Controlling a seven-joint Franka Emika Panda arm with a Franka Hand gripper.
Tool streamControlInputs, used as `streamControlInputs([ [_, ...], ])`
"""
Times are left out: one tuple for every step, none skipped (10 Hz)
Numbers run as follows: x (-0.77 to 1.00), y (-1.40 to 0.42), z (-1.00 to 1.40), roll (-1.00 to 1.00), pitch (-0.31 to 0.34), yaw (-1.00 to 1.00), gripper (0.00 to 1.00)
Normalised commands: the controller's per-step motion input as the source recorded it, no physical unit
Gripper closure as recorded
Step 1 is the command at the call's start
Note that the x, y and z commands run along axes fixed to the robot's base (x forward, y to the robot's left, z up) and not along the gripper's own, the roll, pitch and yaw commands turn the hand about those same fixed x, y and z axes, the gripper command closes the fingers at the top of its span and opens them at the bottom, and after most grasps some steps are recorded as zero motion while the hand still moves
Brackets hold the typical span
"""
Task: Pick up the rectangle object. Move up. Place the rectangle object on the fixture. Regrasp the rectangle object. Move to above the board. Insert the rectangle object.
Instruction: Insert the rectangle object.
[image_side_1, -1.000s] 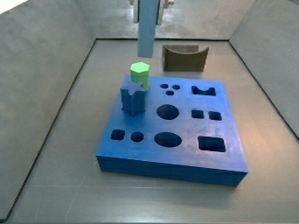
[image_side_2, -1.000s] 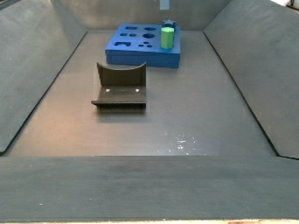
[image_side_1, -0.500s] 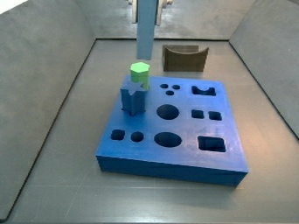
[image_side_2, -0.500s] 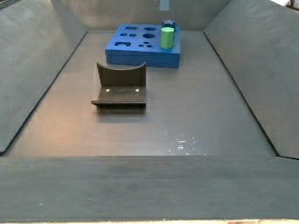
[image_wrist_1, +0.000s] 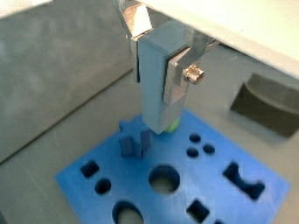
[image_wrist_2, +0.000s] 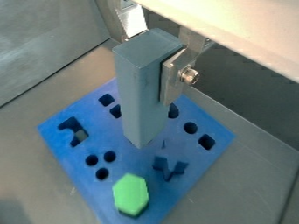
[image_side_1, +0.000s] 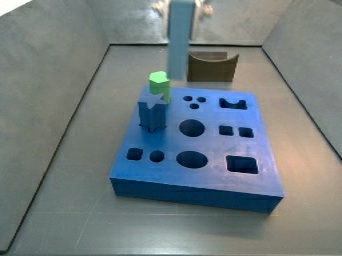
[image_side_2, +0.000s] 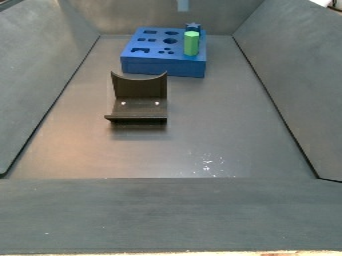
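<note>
Pale grey-blue long rectangular block (image_wrist_2: 145, 87) hanging upright above bright blue slab board with dark cutouts (image_side_1: 201, 140), clamped by gripper (image_wrist_1: 162, 61). Green hexagonal peg (image_wrist_2: 129, 193) and dark blue star peg (image_wrist_2: 170, 165) seated in board. Dark brown U-shaped fixture (image_side_2: 138, 98) well apart.

Gripper (image_wrist_2: 149, 54) points straight down, high above the board (image_side_1: 201, 140), jaws clamped on the upper part of the rectangle object (image_wrist_2: 142, 92), which hangs upright with its lower end clear of the board top. In both wrist views one silver finger plate (image_wrist_1: 179, 74) with a screw lies flat against the block's side. Side view shows only the gripper's fingers holding the block at the frame's upper edge, unclear.
</note>
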Motion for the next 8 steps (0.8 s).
streamControlInputs([
  [0.55,-0.25,-0.41,0.00,0.063,-0.39,1.00],
  [0.00,0.00,-0.05,0.00,0.000,0.00,1.00],
  [0.00,-0.16,-0.10,0.00,0.000,-0.95,1.00],
  [0.00,0.00,-0.13,0.00,-0.009,-1.00,1.00],
  [0.00,0.00,-0.13,0.00,-0.009,-1.00,1.00],
  [0.00,0.00,-0.14,0.00,-0.009,-1.00,1.00],
  [0.00,0.00,-0.20,0.00,-0.037,-1.00,1.00],
  [0.00,0.00,-0.17,-0.11,-0.149,-1.00,1.00],
])
